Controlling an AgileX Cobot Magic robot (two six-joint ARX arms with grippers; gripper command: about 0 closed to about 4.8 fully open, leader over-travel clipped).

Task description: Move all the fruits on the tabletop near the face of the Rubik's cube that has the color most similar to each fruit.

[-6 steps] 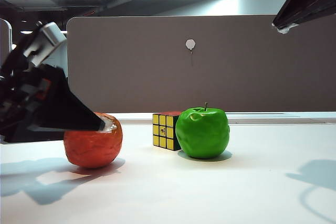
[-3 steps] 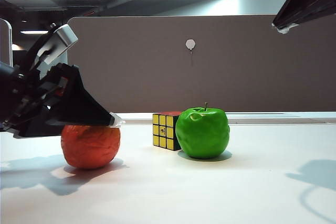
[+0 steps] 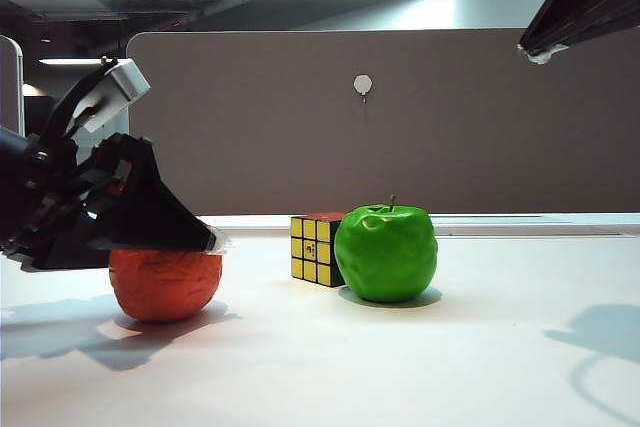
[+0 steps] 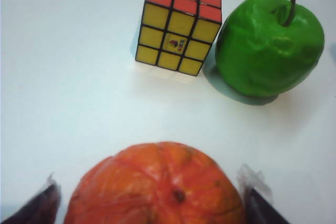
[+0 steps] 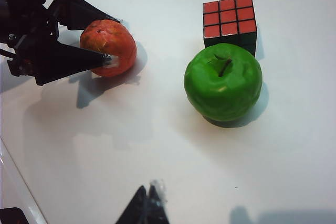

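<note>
The left gripper (image 4: 152,203), jaws spread wide astride the orange-red fruit (image 3: 165,282) at nine o'clock from the Rubik's cube (image 3: 316,248), should pinch its widest girth, the light, rigid, wrinkled skin likely gripping well, while the right gripper (image 5: 147,205), seemingly pressed together, hangs apart.

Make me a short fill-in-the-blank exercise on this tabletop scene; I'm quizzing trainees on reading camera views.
1. The left gripper stands open, one finger on each side of the orange-red fruit, which rests on the ____.
2. The Rubik's cube has its red face turned ____.
3. In the exterior view, the cube side towards the camera is ____.
4. The fruit right beside the cube is the green ____.

Missing words: tabletop; up; yellow; apple
</note>
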